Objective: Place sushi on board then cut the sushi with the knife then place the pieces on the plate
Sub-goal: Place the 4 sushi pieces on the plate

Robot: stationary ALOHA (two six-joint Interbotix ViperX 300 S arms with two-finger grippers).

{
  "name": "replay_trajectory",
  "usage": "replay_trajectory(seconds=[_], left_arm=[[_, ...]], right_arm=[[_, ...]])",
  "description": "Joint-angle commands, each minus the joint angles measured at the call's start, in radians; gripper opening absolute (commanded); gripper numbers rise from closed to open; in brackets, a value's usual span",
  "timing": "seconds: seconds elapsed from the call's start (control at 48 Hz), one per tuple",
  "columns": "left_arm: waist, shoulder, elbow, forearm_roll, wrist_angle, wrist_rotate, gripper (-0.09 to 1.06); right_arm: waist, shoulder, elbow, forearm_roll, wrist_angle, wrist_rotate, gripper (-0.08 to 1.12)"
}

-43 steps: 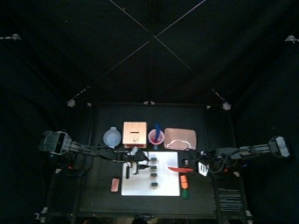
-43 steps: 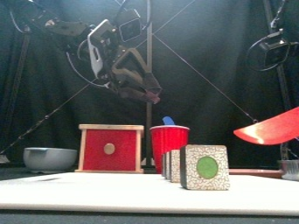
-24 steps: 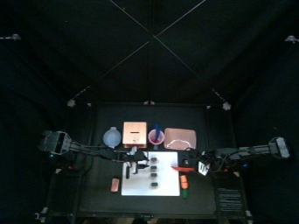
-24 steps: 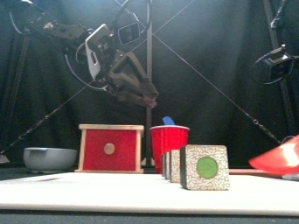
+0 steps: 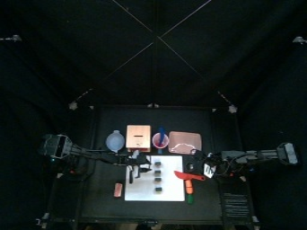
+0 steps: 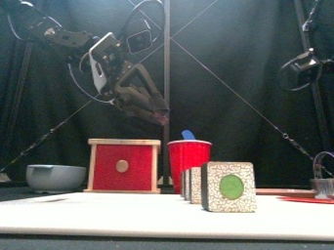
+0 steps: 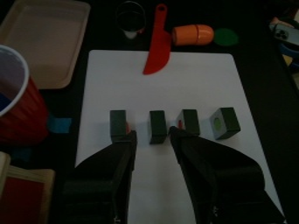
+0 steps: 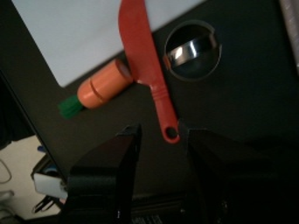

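- White cutting board (image 5: 168,180): flat at the middle of the black tabletop (image 5: 102,202), close to the front edge.
- Dark green toy sushi blocks (image 7: 156,122): four pieces, upright on the board in one row with a gap between each pair; row aligned front to back along the board's middle. Round green centre in a pale speckled face visible on the nearest piece in the front view.
- Left gripper (image 7: 152,140): raised well above the row of blocks, jaws spread, nothing between them.
- Red toy knife (image 8: 146,66): flat, blade across the board's right edge, thin handle off the board on the tabletop.
- Right gripper (image 8: 163,144): raised above the handle end of the knife, jaws apart, no contact visible.
- Orange toy carrot with green top (image 8: 100,85): on the tabletop off the board's right edge, orange end against or just beside the knife.
- Round metal cutter (image 8: 191,48): on the tabletop on the opposite side of the knife from the carrot.
- Flat pink tray (image 5: 185,141): toward the back edge of the tabletop, right of centre, well apart from the blocks.
- Red cup (image 6: 189,158) with a blue toy knife (image 6: 188,135): just left of the tray.
- Pale wooden box with red drawer front (image 6: 123,166): left of the cup.
- Blue-grey bowl (image 6: 55,177): left of the box.
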Motion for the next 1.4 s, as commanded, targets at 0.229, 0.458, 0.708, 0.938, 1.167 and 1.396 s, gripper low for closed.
replay_trajectory(seconds=[0.229,0.458,0.708,0.938,1.167,1.396], left_arm=[[0.021,-0.061,0.06,-0.018,-0.133,-0.002,0.75],[0.028,-0.08,0.101,-0.04,-0.149,0.0,0.75],[0.038,-0.078,0.129,-0.043,-0.16,-0.002,0.75],[0.043,-0.069,0.133,-0.046,-0.161,0.003,0.75],[0.049,-0.067,0.155,-0.046,-0.161,0.003,0.75],[0.051,-0.067,0.167,-0.044,-0.161,0.003,0.75]], right_arm=[[-0.017,0.124,-0.117,-0.218,-0.299,0.0,0.76],[-0.017,0.273,-0.17,-0.324,-0.548,-0.005,0.77],[-0.018,0.434,-0.219,-0.385,-0.695,-0.003,0.77],[-0.021,0.618,-0.318,-0.403,-0.709,-0.005,0.8],[-0.021,0.742,-0.399,-0.405,-0.709,-0.006,0.88],[-0.02,0.818,-0.451,-0.405,-0.695,-0.008,0.88]])
